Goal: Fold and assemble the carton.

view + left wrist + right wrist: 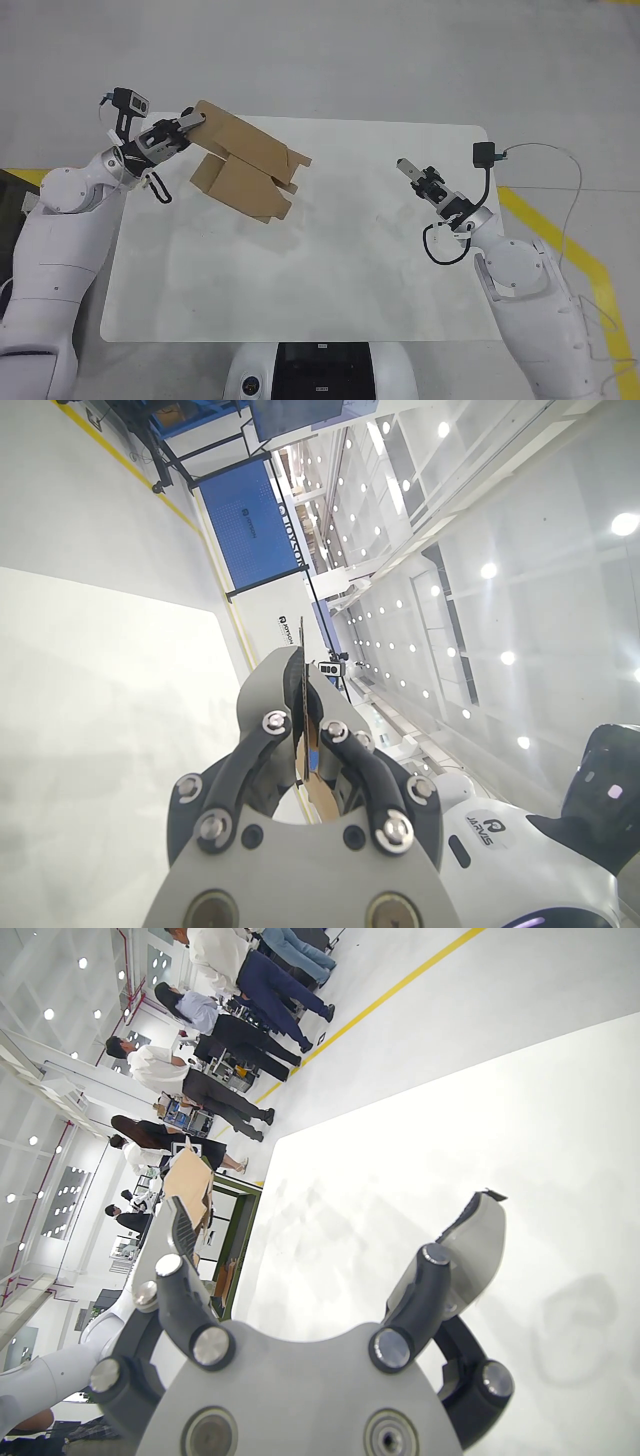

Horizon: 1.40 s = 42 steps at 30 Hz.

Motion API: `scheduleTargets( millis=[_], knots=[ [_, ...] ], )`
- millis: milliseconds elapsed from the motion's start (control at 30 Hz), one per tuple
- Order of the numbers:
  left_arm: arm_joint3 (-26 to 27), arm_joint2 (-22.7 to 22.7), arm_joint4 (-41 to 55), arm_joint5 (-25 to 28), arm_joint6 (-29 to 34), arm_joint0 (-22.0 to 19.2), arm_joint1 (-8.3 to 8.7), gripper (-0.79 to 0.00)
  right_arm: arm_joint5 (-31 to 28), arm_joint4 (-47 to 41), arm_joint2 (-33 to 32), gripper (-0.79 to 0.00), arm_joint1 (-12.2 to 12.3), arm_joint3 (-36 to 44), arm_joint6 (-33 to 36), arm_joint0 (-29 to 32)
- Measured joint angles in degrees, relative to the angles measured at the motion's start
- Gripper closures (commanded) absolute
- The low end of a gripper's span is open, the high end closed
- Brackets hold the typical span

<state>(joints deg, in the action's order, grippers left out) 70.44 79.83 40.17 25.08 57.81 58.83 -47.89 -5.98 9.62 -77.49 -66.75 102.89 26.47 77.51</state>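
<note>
The table point(330, 290) is white with rounded corners. The carton point(245, 160) is brown corrugated board, not yet formed into a box. Its panels and flaps are spread at angles to one another.

**Carton position.** The carton is at the far-left corner of the table. One corner projects past the far edge. The rest runs diagonally inward toward the middle of the table. Short flaps stick out at the end nearest the table centre. Whether the lower panels touch the table cannot be determined.

**Left arm.** The left gripper point(190, 122) is at the far-left corner, just beyond the table's far edge. Its jaws are clamped on the projecting corner of the carton. In the left wrist view the board is seen edge-on, as a thin dark line pinched between the two pads point(295, 680).

**Right arm.** The right gripper point(405, 166) is over the right half of the table, nearer the far edge than the near edge. It points toward the carton and is well apart from it. Its fingers point(475, 1228) are spread wide, with nothing between them.
</note>
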Motion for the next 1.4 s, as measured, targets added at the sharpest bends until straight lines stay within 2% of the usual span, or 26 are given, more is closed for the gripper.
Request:
scheduleTargets(
  millis=[667,833,1033,1400],
  knots=[
    [0.0,0.0,0.0,0.0,0.0,0.0,0.0,0.0,-0.1,-0.1,0.1,-0.785,0.0,0.0,0.0,0.1],
    [1.9,-0.4,-1.8,-1.1,-1.9,0.3,-0.22,0.0,-1.1,-2.6,0.6,-0.785,-0.1,0.3,2.0,-0.6],
    [0.8,-3.2,-1.0,-3.3,-1.0,-2.3,-1.2,0.0,-2.5,-7.0,4.6,-0.785,-0.4,2.1,7.4,-1.3],
    [-6.7,-8.9,2.9,-5.5,1.0,-9.1,-3.77,0.0,-3.5,-13.8,12.4,-0.785,-1.3,3.0,12.3,-2.5]
  ],
)
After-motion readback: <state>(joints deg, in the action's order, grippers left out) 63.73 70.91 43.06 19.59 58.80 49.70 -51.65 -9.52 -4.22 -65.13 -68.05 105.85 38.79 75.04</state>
